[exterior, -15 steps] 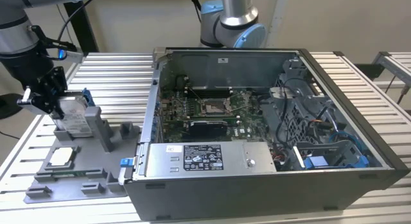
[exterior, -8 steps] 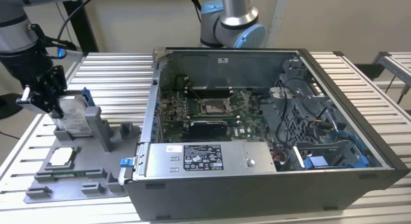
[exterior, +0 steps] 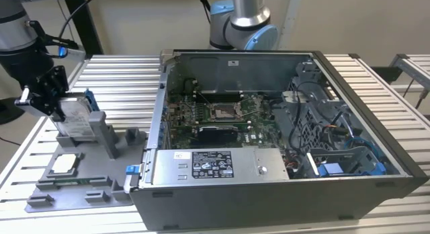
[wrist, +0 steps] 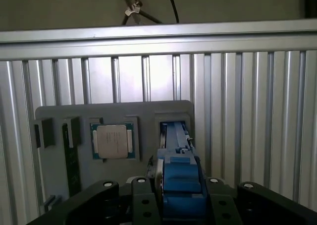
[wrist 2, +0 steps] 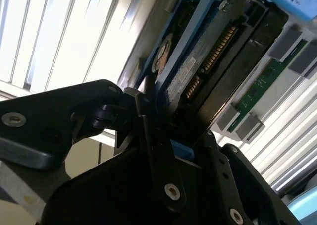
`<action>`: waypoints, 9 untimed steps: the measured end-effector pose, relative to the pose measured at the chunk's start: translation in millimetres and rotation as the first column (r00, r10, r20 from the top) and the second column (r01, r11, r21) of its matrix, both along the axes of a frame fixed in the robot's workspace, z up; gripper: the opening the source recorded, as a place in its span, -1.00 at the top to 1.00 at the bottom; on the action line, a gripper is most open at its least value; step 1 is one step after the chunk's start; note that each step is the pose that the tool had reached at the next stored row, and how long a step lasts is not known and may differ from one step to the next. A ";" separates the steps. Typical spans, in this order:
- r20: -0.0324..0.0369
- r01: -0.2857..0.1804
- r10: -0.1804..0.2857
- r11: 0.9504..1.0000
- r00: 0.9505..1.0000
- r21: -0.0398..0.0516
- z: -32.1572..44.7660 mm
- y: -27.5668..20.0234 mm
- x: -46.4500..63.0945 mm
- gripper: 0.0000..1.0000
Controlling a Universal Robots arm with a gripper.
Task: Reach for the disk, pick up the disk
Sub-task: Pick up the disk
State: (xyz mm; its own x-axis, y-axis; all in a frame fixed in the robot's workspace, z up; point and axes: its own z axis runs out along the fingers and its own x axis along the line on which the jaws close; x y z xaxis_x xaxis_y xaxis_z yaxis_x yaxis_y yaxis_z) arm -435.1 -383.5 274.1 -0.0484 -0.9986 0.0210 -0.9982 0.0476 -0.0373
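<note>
Pincer (exterior: 54, 104): clamped narrow across the blue-framed upper edge of the disk (exterior: 74, 118).
Disk: on edge, slightly tilted, at the upright slot of the gray tray (exterior: 87, 193).
Chip (exterior: 64, 163): flat in the tray, near the disk.
Surface (exterior: 121, 83): slatted metal, under the tray.

disk (exterior: 75, 119) upright in tray (exterior: 42, 201), computer case (exterior: 269, 206) at exterior view's right

We're in a robotics lab or test cell here: a slatted aluminium table (exterior: 121, 78), an opened computer case (exterior: 269, 204) baring its motherboard (exterior: 201, 100), a grey parts fixture (exterior: 74, 201), and an industrial arm (exterior: 245, 22) mounted behind.
</note>
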 end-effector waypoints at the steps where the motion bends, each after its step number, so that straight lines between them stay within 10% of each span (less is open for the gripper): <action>1: 0.000 0.000 0.000 1.000 1.000 0.000 0.9 0.0 0.0 1.00; 9: 0.000 0.000 0.000 1.000 1.000 0.000 9.8 0.0 0.0 1.00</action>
State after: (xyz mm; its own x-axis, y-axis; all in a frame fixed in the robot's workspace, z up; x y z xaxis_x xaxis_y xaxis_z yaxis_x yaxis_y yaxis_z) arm -435.2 -383.5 284.0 -0.0484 -0.9986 0.0210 -0.9982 0.0476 -0.0373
